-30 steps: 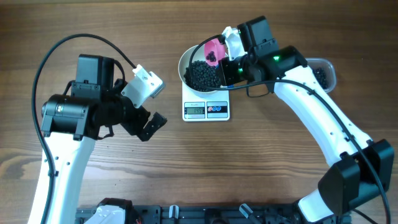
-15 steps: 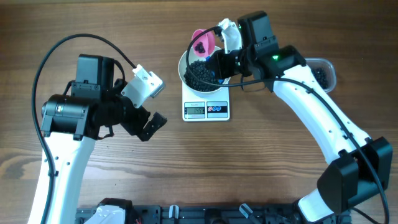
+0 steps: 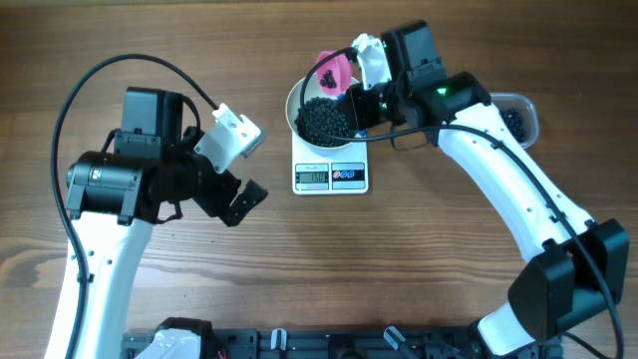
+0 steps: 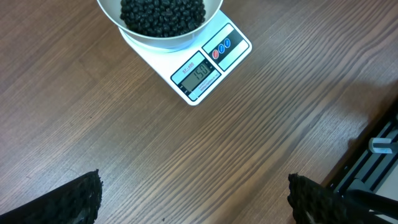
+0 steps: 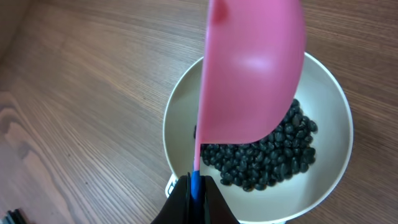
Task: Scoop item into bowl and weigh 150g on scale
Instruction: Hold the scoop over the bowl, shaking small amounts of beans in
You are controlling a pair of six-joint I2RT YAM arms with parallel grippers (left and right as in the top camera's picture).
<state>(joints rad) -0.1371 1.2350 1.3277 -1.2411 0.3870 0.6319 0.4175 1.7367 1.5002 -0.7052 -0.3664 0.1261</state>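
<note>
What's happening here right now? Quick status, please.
Left gripper open, empty. Right gripper shut on pink scoop above bowl. Beans in bowl, on scale. Nothing in the way.

A: Left wrist view, what's in it?
B: White bowl (image 4: 155, 42) at the top edge, cut off by the frame. Sits on the scale (image 4: 149, 60), which lies skewed on the table (image 4: 186, 155).
A: Contents?
B: Black beads (image 4: 161, 14), covering the whole visible floor of the bowl.
A: Scale front?
B: Display (image 4: 198, 73) faces the camera, looks like 150, digits small. Red and blue buttons (image 4: 221, 48) just beside it.
A: Left gripper (image 4: 196, 199)?
B: Only the black textured pads (image 4: 74, 202) show, in the bottom corners. Jaws wide apart, bare wood between them, well clear of the scale.
A: Anything else?
B: Black rail (image 4: 373, 168) along the table edge, lower right.
</note>
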